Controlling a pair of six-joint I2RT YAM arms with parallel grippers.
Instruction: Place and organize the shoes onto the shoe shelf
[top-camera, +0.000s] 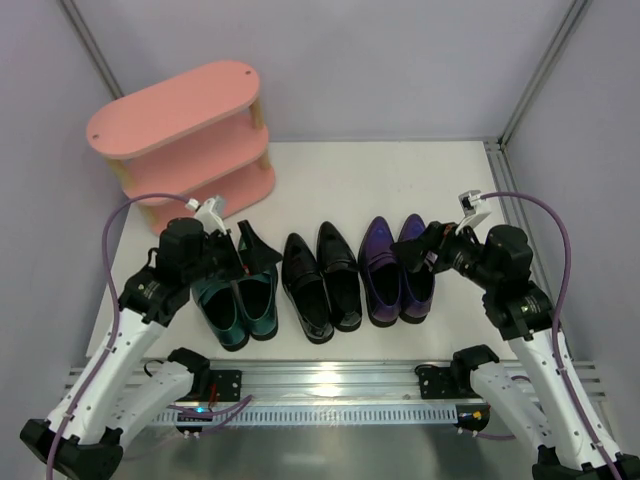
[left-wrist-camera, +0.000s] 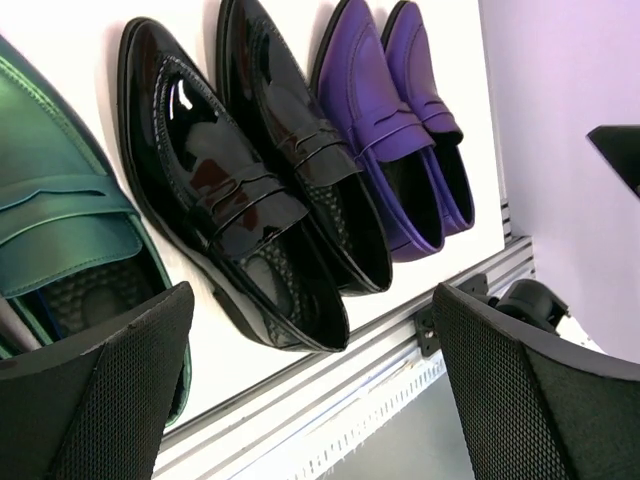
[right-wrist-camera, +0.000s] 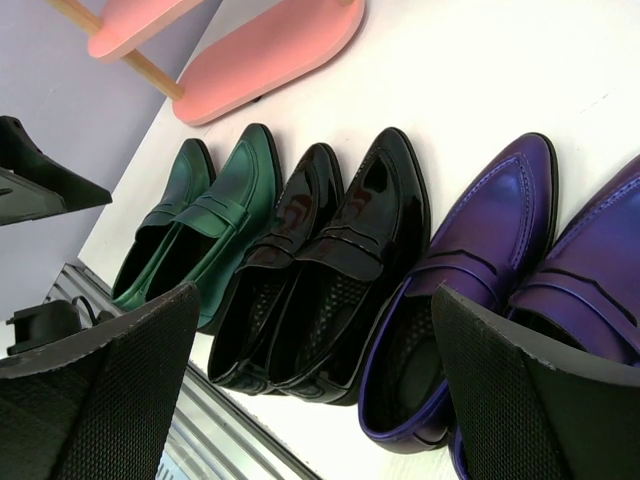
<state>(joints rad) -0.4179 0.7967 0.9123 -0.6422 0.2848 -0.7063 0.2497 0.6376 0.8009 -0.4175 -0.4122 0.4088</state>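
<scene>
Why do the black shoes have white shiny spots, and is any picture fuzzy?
Left wrist view: light bouncing off the glossy black pointed loafers makes the white streaks, and nothing looks fuzzy. Right wrist view: the same shoes show whitish and reddish reflections on their toes, also in focus. Top external view: sharp too, with a bright glare patch on the silver metal rail.

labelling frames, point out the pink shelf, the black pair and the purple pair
pink shelf (top-camera: 175, 108): top external view, top board
black pair (top-camera: 338, 268): top external view, vamp of the shoe on the picture's right
purple pair (top-camera: 380, 258): top external view, vamp of the shoe on the picture's left
</scene>
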